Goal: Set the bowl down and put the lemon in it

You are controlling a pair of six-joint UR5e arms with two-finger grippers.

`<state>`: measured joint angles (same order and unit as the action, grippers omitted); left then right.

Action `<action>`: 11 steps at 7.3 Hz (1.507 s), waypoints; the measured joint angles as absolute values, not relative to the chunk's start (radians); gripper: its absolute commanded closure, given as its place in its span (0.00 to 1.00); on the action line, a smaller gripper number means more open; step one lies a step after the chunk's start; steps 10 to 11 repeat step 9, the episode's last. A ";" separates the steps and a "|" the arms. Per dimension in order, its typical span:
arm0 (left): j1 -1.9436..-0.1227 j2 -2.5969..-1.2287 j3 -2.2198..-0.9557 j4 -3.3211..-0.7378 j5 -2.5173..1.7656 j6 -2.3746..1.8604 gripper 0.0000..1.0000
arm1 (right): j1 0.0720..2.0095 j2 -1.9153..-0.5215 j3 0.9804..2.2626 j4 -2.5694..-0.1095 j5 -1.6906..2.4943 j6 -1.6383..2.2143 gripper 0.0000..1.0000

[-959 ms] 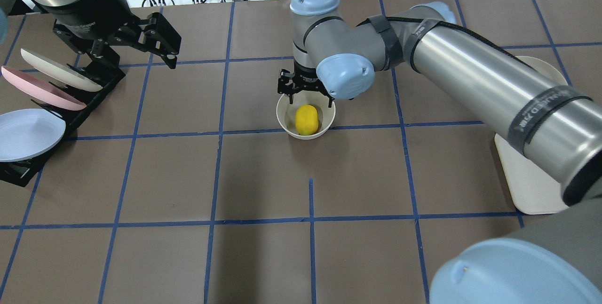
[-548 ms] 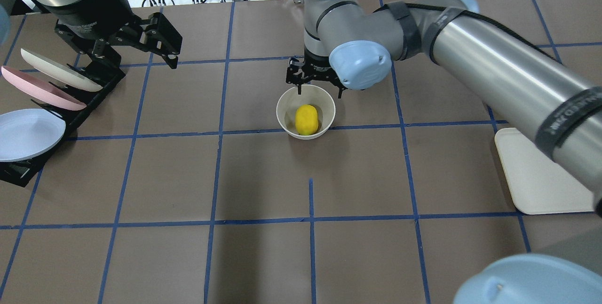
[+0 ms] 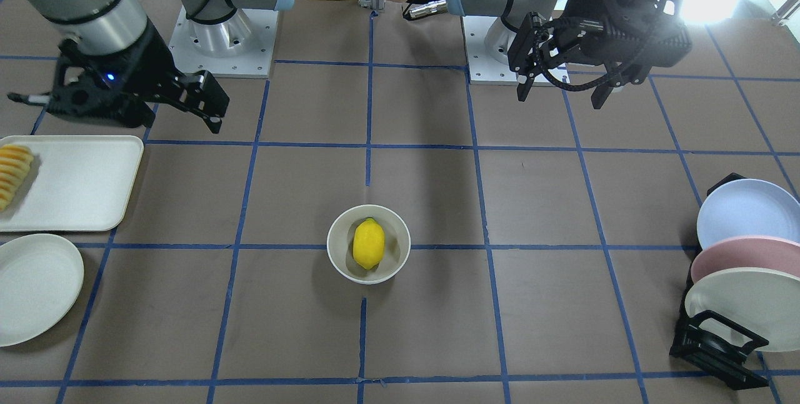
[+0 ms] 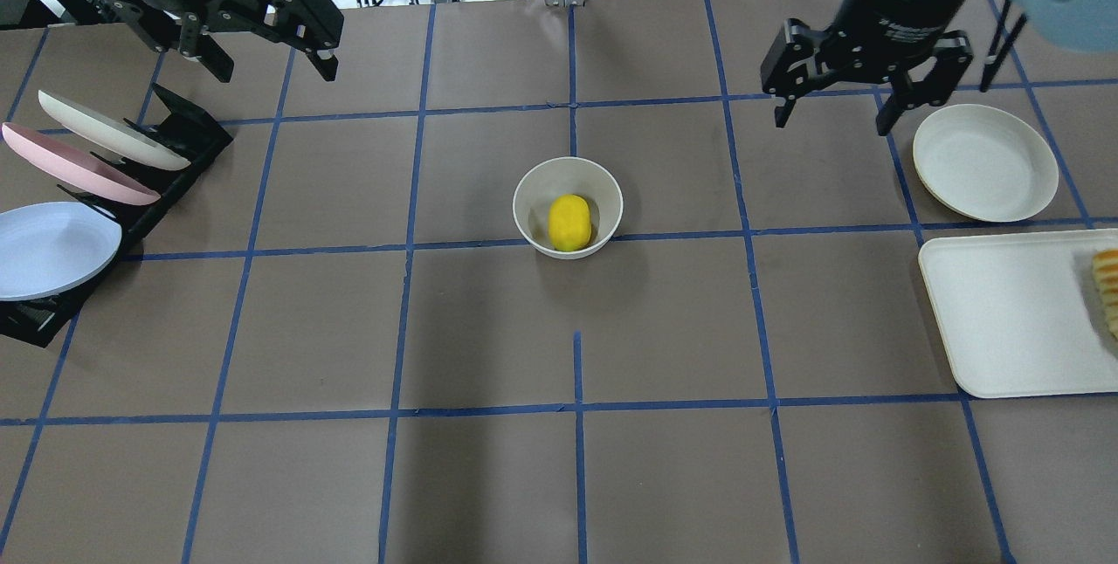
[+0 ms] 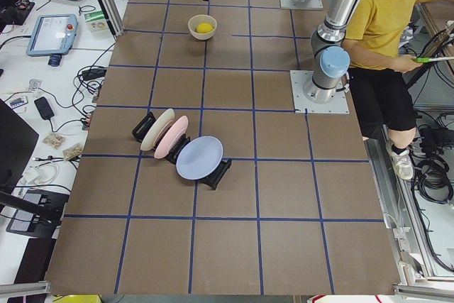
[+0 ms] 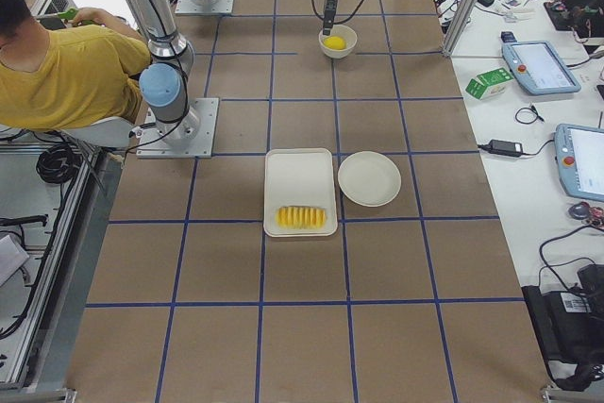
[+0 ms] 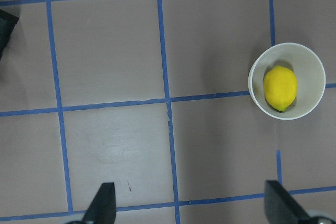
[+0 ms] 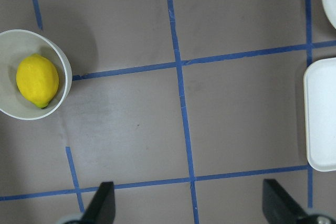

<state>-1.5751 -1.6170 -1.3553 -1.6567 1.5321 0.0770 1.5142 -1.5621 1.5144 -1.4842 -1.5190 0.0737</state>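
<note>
The off-white bowl stands upright at the middle of the table, and the yellow lemon lies inside it. Both also show in the front view, the bowl and the lemon. My left gripper is open and empty, high over the back left, far from the bowl. My right gripper is open and empty at the back right, well clear of the bowl. Both wrist views look down on the bowl with the lemon in it.
A black rack with three plates stands at the left edge. A shallow white plate and a white tray with a ridged bread roll lie at the right. An operator in yellow sits beside the robot bases.
My right arm has drawn back from just behind the bowl to the back right, which uncovers the plate and tray. My left gripper has moved slightly back. The lemon and bowl have not moved.
</note>
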 measured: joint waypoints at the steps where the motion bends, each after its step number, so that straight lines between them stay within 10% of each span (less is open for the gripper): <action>1: -1.575 -1.614 -1.364 -1.657 1.531 0.082 0.00 | 1.502 -1.595 1.522 -1.472 -1.518 0.079 0.00; 11: -1.571 -1.581 -1.473 -1.637 1.602 0.047 0.00 | 1.620 -1.651 1.607 -1.525 -1.591 0.195 0.00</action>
